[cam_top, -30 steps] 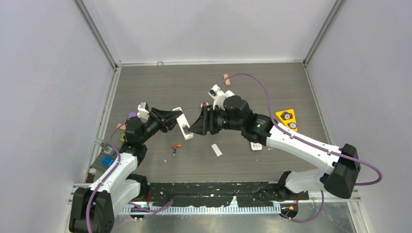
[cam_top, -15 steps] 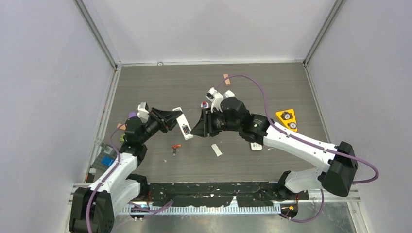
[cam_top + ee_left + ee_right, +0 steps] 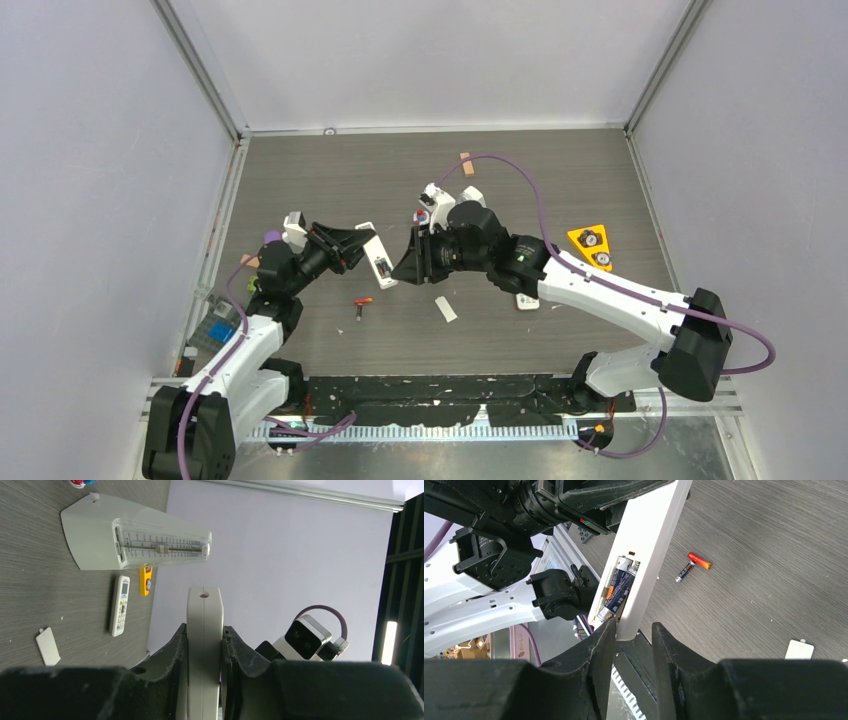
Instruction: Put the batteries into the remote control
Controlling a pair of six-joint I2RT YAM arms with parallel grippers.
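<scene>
A grey wood-grain bench (image 3: pixel 330 180) sits inside pale matte walls (image 3: pixel 430 60). The left claw (image 3: pixel 204 650) clamps the slim white plastic remote control (image 3: pixel 649 545) above it, with two cylindrical batteries (image 3: pixel 616 590) inside, one askew and not yet seated. The right claw (image 3: pixel 633 640) straddles its end, narrowly parted; whether it grips cannot be told.

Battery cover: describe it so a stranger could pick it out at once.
Start at the grey table, on the near side of the held remote control. The battery cover is the small flat white tab lying between the loose batteries and a buttoned white remote. It alone is blank.
</scene>
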